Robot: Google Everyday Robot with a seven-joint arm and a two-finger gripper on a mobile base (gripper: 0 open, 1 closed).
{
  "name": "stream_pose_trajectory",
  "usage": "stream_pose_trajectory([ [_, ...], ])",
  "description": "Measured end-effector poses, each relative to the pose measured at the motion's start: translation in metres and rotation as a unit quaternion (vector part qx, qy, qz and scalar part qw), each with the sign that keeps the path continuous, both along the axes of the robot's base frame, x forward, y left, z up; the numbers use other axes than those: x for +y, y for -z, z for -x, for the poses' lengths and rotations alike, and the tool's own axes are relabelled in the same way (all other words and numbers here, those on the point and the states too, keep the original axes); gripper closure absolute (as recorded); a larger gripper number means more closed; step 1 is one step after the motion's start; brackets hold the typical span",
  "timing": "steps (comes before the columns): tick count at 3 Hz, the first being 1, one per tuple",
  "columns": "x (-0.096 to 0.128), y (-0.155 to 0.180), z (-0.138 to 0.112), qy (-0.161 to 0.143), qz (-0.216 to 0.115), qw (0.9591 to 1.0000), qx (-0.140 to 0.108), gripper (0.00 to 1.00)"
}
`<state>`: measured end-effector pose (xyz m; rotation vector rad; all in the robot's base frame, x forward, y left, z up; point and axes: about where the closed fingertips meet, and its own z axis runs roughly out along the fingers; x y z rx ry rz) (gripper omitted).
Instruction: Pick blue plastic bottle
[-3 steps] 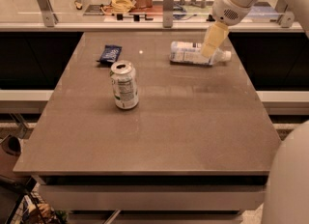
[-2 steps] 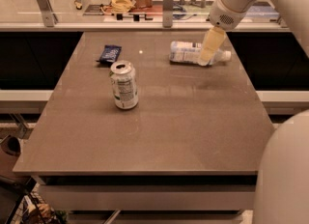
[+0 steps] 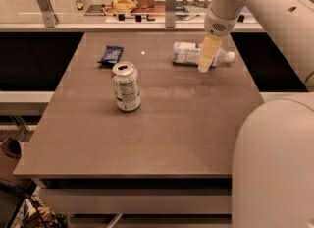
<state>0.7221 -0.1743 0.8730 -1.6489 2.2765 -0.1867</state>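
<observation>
Three things on the brown table (image 3: 186, 128) right now, and the one that matters is the blue plastic bottle (image 3: 185, 53). It lies on its side in the far right part of the tabletop, white cap pointing right, pale label facing us.

The gripper (image 3: 202, 67) is down right at it, the pale claw hanging from the white arm (image 3: 255, 11) and crossing in front of the bottle's cap end, its tip still some way above the table surface on the bottle's near side. It looks to be touching or just beside the bottle. Is the claw clenched or released? I cannot tell from where I stand; it shows edge-on as one pale shape.

Now the edges. The bottle is close to the table's right edge and not far from the far edge, with a pale rail behind and a cluttered counter (image 3: 147, 23) beyond that.

Room to move: plenty. The silver-green can (image 3: 125, 86) stands upright left of centre, well apart from the bottle. The small dark blue wrapper (image 3: 111, 54) lies flat further back on the left, near the can but apart from it. The near half of the table is bare surface, with the robot's white body (image 3: 274, 168) bulking up at the near right.
</observation>
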Motion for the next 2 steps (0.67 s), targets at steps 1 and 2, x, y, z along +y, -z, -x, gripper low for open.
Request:
stream_pose_trajectory([
  [1,0.0101,0.0147,-0.0142,-0.010,0.003,0.9999,0.013,0.00],
  [2,0.0103,0.0167,-0.0157,-0.010,0.002,0.9999,0.013,0.17],
])
